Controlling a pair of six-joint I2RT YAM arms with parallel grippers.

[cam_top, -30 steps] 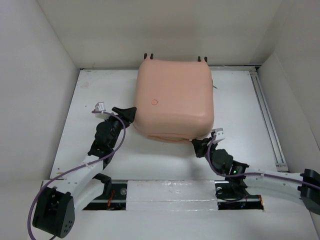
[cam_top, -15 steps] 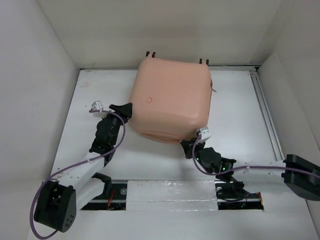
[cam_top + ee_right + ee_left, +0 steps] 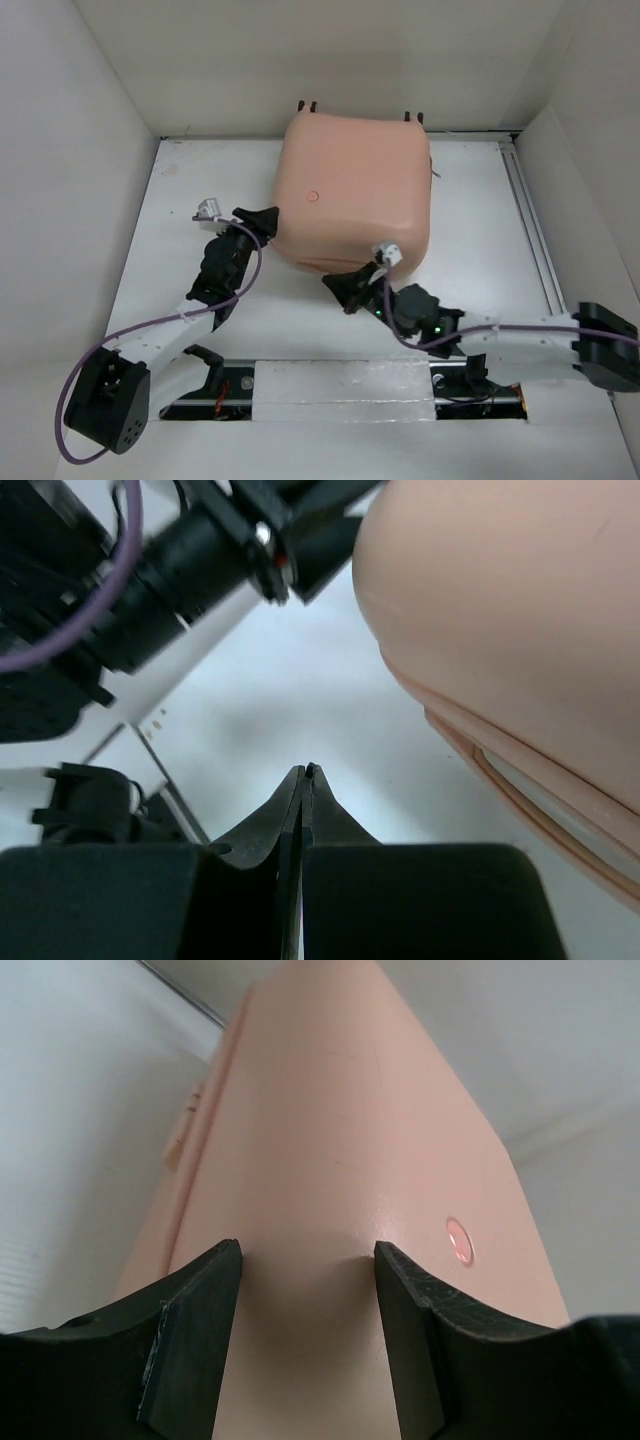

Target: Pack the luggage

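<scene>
The luggage (image 3: 355,190), a pale peach-pink hard-shell suitcase, lies closed at the back middle of the white table, its wheels (image 3: 307,104) at the far edge. My left gripper (image 3: 268,222) is open, its jaws against the suitcase's near left corner; the shell (image 3: 340,1110) fills the left wrist view between my open fingers (image 3: 200,1300). My right gripper (image 3: 336,285) is shut, well above the table just in front of the suitcase's near edge. In the right wrist view its tips (image 3: 308,771) are pressed together, with the suitcase seam (image 3: 520,610) to the upper right.
White walls enclose the table on three sides. A metal rail (image 3: 530,230) runs along the right side. A taped white strip (image 3: 340,385) lies between the arm bases. The left arm (image 3: 190,570) shows ahead of the right gripper.
My right gripper has slid left along the suitcase's near edge, staying shut. The suitcase has shifted and turned slightly. My left gripper has barely moved.
</scene>
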